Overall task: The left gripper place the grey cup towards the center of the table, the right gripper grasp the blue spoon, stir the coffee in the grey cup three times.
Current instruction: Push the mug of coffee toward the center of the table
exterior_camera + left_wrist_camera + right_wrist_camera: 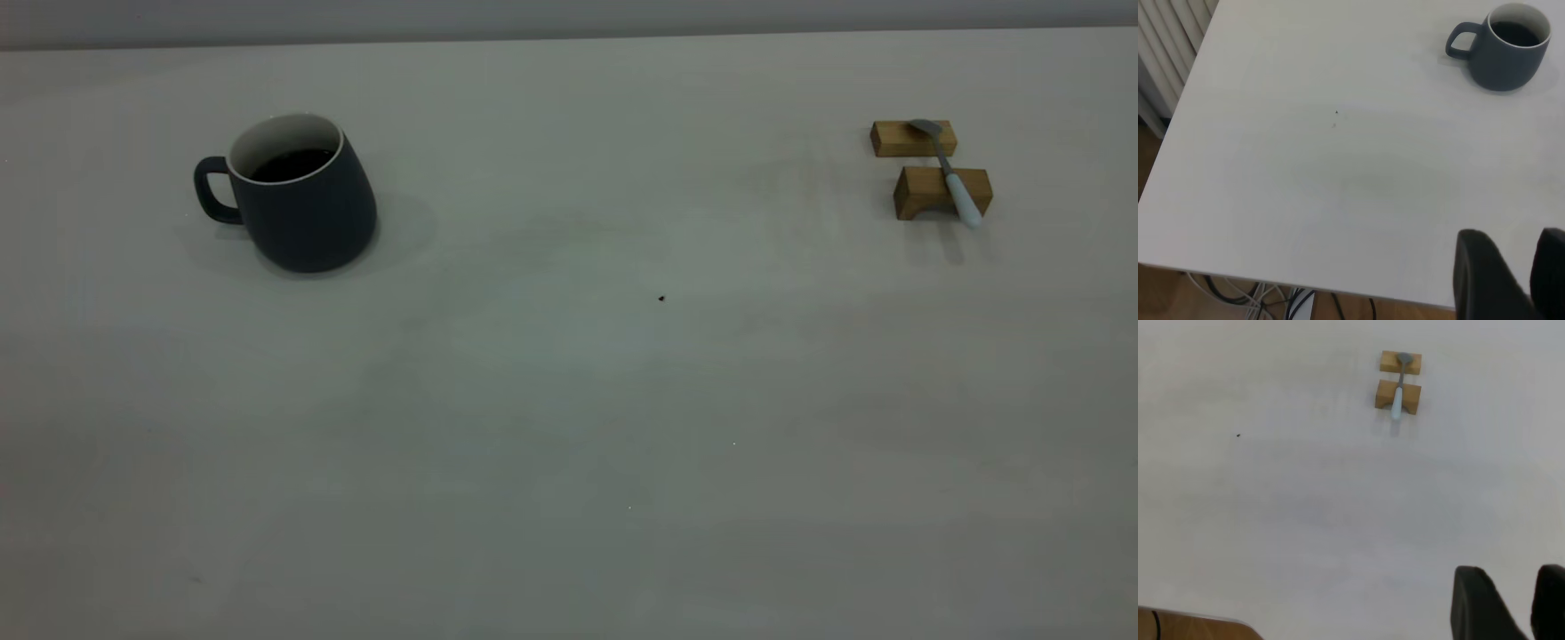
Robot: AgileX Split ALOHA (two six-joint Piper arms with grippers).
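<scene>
Start of the job by the look of it: nothing gripped, both arms back at the near table edge and absent from the exterior view.

Left hand (1521, 283) shows in its own wrist view as 2 dark fingers (1481, 277) with a clear gap between them, so open partway, holding and touching nothing. It hangs over the near part of the table (1305, 200), well apart from the grey cup (1508, 47).

Right hand (1518, 607) looks the same in its wrist view: 2 fingers apart, empty, well apart from the blue spoon (1398, 403).

Step in hand, as I judge it: left hand reaches for the cup first. The cup stands upright on the left side of the table, loop handle (213, 191) pointing to the outer left. Coffee (292, 164) sits well below the rim, so some slack, but keep the cup level and move it slowly toward the middle near the dark speck (661, 299). The body is widest near the base, so a grip low on the body or on the handle seems safer than near the rim.

Farther off on the right: the spoon lies across 2 wooden blocks (941, 191), metal bowl on the far block, pale handle overhanging the near block. The overhang gives finger room for the right hand later.
</scene>
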